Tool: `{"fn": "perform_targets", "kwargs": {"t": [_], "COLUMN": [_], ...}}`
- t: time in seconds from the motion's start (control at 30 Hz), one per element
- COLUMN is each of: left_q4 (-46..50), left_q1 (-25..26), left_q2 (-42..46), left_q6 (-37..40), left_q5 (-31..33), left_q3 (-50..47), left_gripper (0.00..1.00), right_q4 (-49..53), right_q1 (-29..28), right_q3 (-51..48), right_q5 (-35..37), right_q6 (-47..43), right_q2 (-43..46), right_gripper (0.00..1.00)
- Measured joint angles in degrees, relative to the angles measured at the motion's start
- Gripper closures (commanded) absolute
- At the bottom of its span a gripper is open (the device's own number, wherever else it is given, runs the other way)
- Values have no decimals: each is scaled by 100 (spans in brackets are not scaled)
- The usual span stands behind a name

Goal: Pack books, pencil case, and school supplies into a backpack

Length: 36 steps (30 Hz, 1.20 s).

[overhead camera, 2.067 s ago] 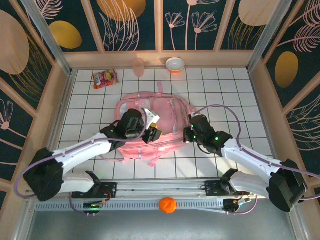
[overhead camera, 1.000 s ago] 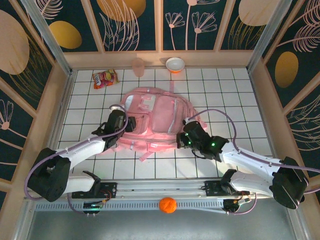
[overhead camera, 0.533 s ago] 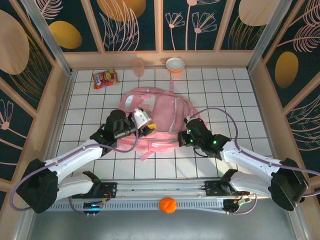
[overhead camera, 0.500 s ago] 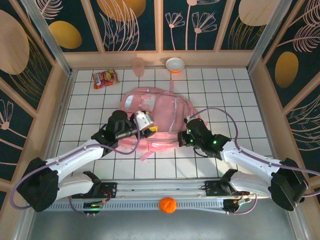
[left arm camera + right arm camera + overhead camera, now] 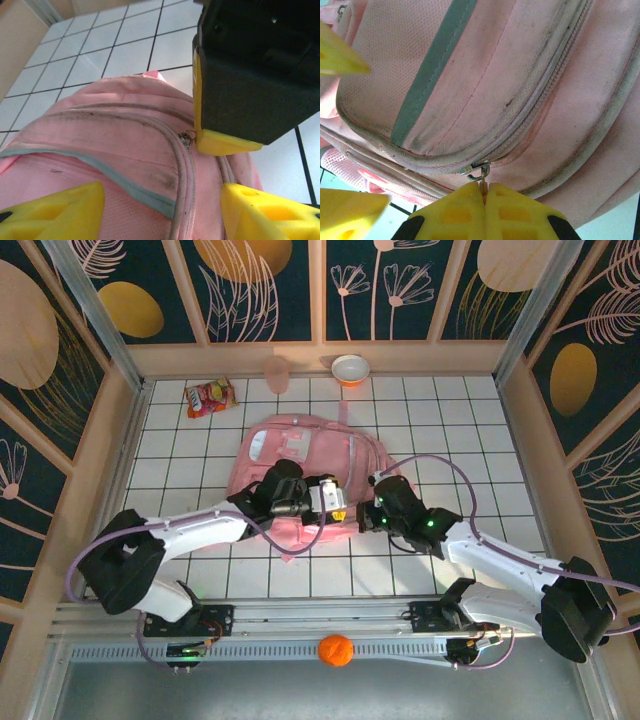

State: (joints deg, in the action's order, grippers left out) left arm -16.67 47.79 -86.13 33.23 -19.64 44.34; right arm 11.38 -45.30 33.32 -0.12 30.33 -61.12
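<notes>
Swinging in from the left, the left gripper (image 5: 333, 502) now hangs over the soft pink backpack (image 5: 300, 450) lying flat on the white tiled table (image 5: 450, 410), blocky yellow fingers (image 5: 55, 210) spread above the woven fabric. Opposite, the right gripper (image 5: 485, 192) is pressed together, pinching the small metal zip pull (image 5: 477, 173) on a curved, scuffed seam.

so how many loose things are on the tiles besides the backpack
3: a snack packet at the far left, a pink cup at the far edge, and a bowl just right of it. The backpack could hide more.
</notes>
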Motion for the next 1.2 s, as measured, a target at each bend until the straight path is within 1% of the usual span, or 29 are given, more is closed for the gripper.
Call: {"fn": "perform_targets", "kwargs": {"t": [0.07, 0.13, 0.27, 0.33, 0.37, 0.4, 0.53, 0.63, 0.7, 0.73, 0.87, 1.03, 1.13, 1.2], "left_q4": [-4, -4, -2, 0, -4, -15, -48, -98, -114, -114, -157, -260, -146, 50], "left_q1": [17, 17, 22, 46, 52, 55, 48, 35, 20, 13, 11, -35, -170, -278], "left_q2": [-205, -345, -415, -415, -415, -415, -413, -369, -341, -326, -245, -105, 107, 310], "left_q6": [2, 2, -24, -24, -26, 0, -15, -55, -79, -96, -133, -42, 127, 286], "left_q5": [66, 98, 240, 260, 260, 251, 184, 127, 76, 61, 63, 55, -166, -385], "left_q3": [83, 111, 111, 111, 111, 111, 109, 66, 55, 52, -22, -210, -332, -376], "left_gripper": [42, 48, 78, 95, 100, 100, 100, 100, 100, 100, 100, 100, 100, 100], "right_q4": [-2, 0, 0, -9, -4, -7, -52, -138, -197, -221, -293, -249, -125, -63], "right_q1": [15, 37, 114, 151, 160, 162, 177, 192, 192, 192, 192, 195, 260, 258], "right_q3": [0, 0, 0, 0, 0, 0, 0, 0, 0, 0, 0, 17, 46, 81], "right_q5": [0, 0, 2, 9, 11, 17, 63, 136, 162, 166, 184, 208, 188, 48], "right_q6": [-2, -2, -7, -22, -24, -28, -44, -79, -101, -109, -195, -199, -278, -310], "right_q2": [0, 2, 9, 15, 15, 15, -72, -201, -247, -258, -280, -258, -92, 24], "right_gripper": [100, 100, 100, 100, 100, 99, 85, 79, 78, 79, 99, 100, 100, 100]}}
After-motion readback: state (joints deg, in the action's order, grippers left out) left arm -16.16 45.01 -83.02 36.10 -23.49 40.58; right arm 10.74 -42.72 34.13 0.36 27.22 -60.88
